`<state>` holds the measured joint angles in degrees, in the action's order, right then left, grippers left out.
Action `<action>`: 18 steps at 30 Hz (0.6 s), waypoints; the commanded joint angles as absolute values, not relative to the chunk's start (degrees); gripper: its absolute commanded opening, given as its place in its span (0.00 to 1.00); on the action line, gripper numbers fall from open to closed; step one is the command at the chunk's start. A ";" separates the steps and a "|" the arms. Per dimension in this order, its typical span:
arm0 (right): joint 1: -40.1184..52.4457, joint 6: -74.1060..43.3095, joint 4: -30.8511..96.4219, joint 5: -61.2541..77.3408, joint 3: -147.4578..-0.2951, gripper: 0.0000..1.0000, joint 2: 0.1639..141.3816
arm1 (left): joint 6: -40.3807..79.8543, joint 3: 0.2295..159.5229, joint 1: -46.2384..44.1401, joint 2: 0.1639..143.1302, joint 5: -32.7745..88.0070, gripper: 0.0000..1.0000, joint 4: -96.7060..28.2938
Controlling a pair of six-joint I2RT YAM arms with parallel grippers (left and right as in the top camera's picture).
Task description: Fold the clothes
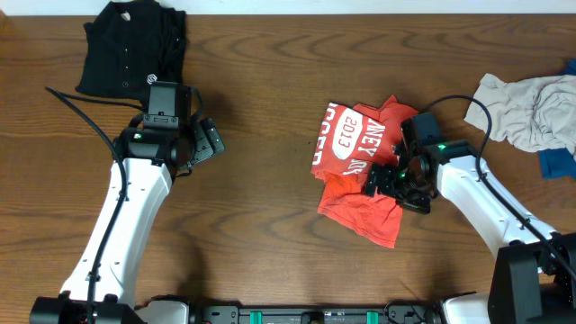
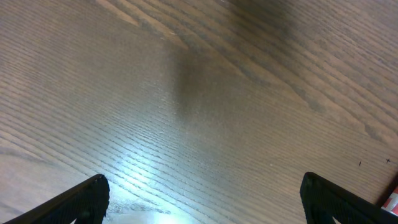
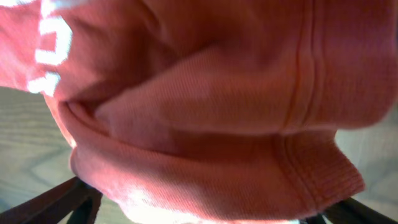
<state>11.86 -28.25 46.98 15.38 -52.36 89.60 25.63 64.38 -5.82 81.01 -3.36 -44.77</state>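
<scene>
Closest in, the right hand (image 1: 387,180) stands with its jaws spread wide. The ribbed hem of the red-orange T-shirt (image 3: 205,124) bulges between its fingers (image 3: 68,202), but nothing is pinched. That is the hazard: the cloth here is bunched in several layers. If the hand closes where it is, it would likely catch more than one layer and drag the whole bundle across the tabletop (image 1: 261,234) instead of turning one edge. If it lifts away carelessly, a finger could snag the hem and pull open what is already folded.

Seen from overhead, the T-shirt lies crumpled near mid-tabletop, lettering up. Most of it is at about ten o'clock from the right hand, and a loose flap trails toward seven o'clock.

Farther off, the left hand (image 1: 209,139) is also open over bare wood, well apart from the T-shirt, which lies at its three o'clock. It cannot pin the cloth from there.

Farthest, the black shirt (image 1: 130,45) lies at eleven o'clock from the left hand. The pale grey piece (image 1: 531,108) is at two o'clock from the right hand, with a blue piece (image 1: 558,162) beside it.
</scene>
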 commanded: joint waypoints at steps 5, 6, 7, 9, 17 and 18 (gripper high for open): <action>11.53 -27.53 43.00 13.32 -51.72 0.96 89.03 | 25.10 63.96 -5.65 81.38 -3.38 0.98 -44.93; 11.53 -27.31 42.54 13.32 -51.72 0.96 89.03 | 25.08 63.96 -5.65 81.38 -3.38 0.98 -44.95; 11.53 -27.14 42.04 13.32 -51.72 0.96 89.03 | 25.08 63.96 -5.65 81.38 -3.38 0.98 -44.95; 11.53 -27.14 41.01 13.30 -51.57 0.97 89.03 | 25.10 63.96 -5.65 81.38 -3.38 0.98 -44.95; 11.53 -27.16 35.73 13.30 -49.12 0.99 89.21 | 25.10 63.96 -5.65 81.38 -3.38 0.98 -44.93; 11.53 -27.16 35.29 13.30 -48.86 0.98 89.21 | 25.10 63.96 -5.65 81.38 -3.38 0.98 -44.93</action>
<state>11.86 -27.83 36.10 13.80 -49.95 89.60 25.63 64.36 -5.82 81.01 -3.36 -44.77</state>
